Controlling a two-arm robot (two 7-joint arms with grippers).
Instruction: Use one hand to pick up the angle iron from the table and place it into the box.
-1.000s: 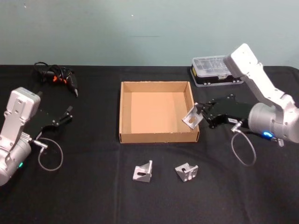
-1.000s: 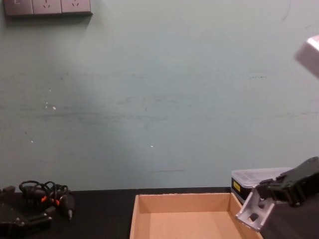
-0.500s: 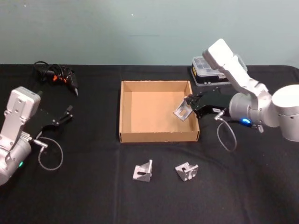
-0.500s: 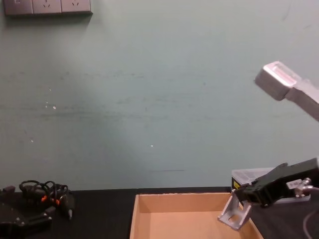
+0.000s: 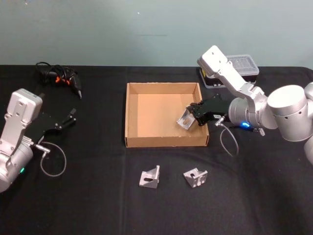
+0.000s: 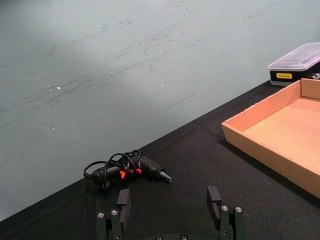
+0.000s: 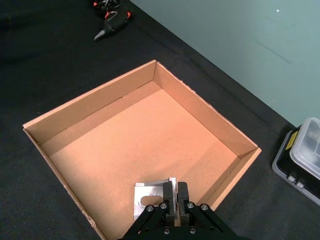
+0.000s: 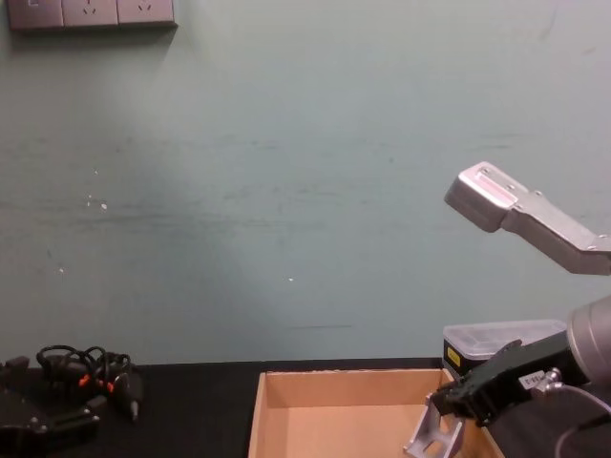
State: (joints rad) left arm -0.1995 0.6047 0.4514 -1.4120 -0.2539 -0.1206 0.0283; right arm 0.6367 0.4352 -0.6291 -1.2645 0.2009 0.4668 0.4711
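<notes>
Right black fingered gripper clamped one flange of the silver metal angle iron, judged rigid, light and slippery, above the shallow tan cardboard box. Left gripper sat parked, fingers spread.

Soft, even indoor light, kinda dim; wall has a paler patch, box walls cast faint shadows inside

box: matt tan cardboard | angle iron: shiny grey metal | table: matt black
</notes>
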